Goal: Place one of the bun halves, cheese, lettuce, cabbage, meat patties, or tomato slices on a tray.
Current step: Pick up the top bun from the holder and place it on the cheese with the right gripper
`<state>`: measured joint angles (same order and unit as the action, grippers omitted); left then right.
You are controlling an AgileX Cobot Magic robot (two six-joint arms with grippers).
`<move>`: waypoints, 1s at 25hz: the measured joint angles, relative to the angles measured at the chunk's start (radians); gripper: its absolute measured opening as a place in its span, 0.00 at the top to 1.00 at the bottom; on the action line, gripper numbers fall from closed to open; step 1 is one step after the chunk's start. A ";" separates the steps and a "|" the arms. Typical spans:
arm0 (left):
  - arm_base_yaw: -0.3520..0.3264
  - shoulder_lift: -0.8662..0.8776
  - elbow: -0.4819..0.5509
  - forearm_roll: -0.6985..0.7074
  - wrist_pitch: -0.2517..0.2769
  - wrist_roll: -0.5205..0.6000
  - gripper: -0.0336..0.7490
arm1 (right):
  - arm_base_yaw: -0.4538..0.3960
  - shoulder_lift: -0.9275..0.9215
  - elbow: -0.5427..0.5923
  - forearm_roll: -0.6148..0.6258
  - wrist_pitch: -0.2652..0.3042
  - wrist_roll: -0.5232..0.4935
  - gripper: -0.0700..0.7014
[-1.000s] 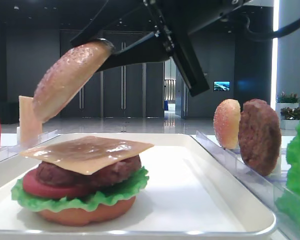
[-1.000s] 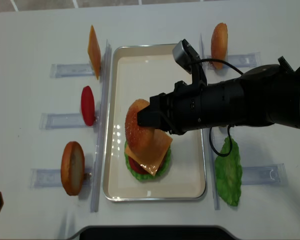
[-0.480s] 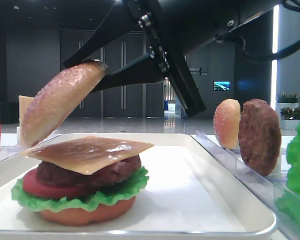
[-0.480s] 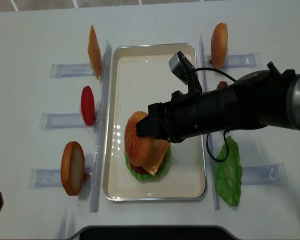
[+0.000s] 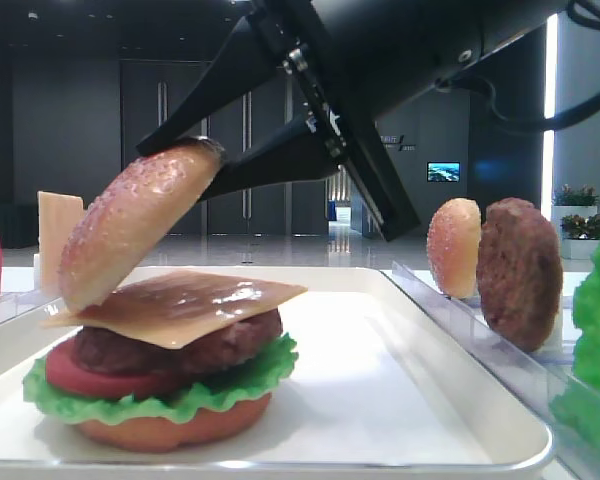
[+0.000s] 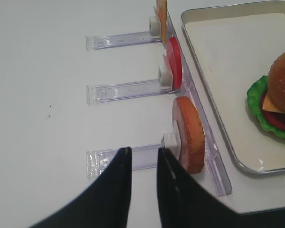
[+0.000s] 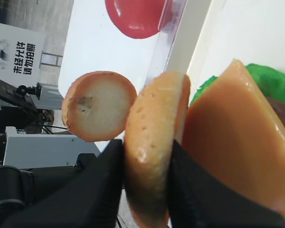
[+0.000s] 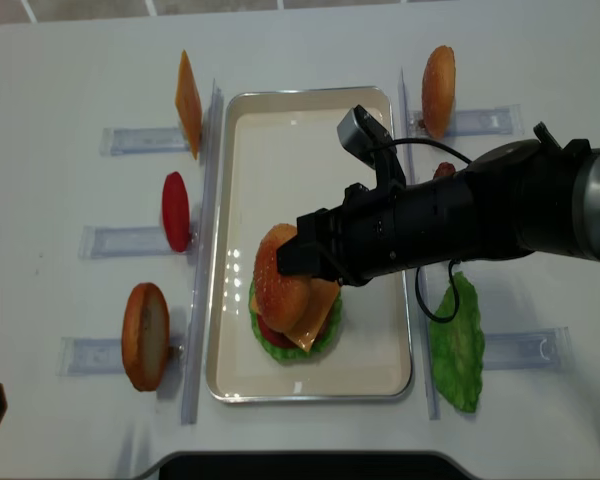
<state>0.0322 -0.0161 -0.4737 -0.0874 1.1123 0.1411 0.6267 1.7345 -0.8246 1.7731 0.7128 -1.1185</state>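
Note:
My right gripper (image 5: 213, 150) (image 8: 300, 255) (image 7: 146, 145) is shut on the domed, speckled bun half (image 5: 135, 225) (image 8: 278, 275) (image 7: 154, 137). The bun half hangs tilted, its lower edge down at the left edge of the cheese (image 5: 180, 300). That cheese tops a stack of meat patty (image 5: 205, 345), tomato slice (image 5: 75, 375), lettuce (image 5: 235, 388) and flat bun bottom (image 5: 170, 430) on the white tray (image 5: 380, 380) (image 8: 310, 150). My left gripper (image 6: 143, 153) hovers over the table left of the tray (image 6: 218, 57), slightly open and holding nothing.
Clear racks flank the tray. On the left stand a cheese slice (image 8: 187, 100), a tomato slice (image 8: 175, 210) and a bun half (image 8: 145, 335). On the right are a small bun (image 8: 438, 75), a patty (image 5: 520, 270) and a lettuce leaf (image 8: 457, 345).
The right gripper has come down with the bun half, bringing its lower edge to the cheese. The left gripper has not visibly moved.

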 joint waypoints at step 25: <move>0.000 0.000 0.000 0.000 0.000 0.000 0.78 | 0.000 0.000 0.000 -0.001 -0.003 0.013 0.66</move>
<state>0.0322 -0.0161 -0.4737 -0.0874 1.1123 0.1411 0.6270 1.7345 -0.8246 1.7722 0.7094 -1.1055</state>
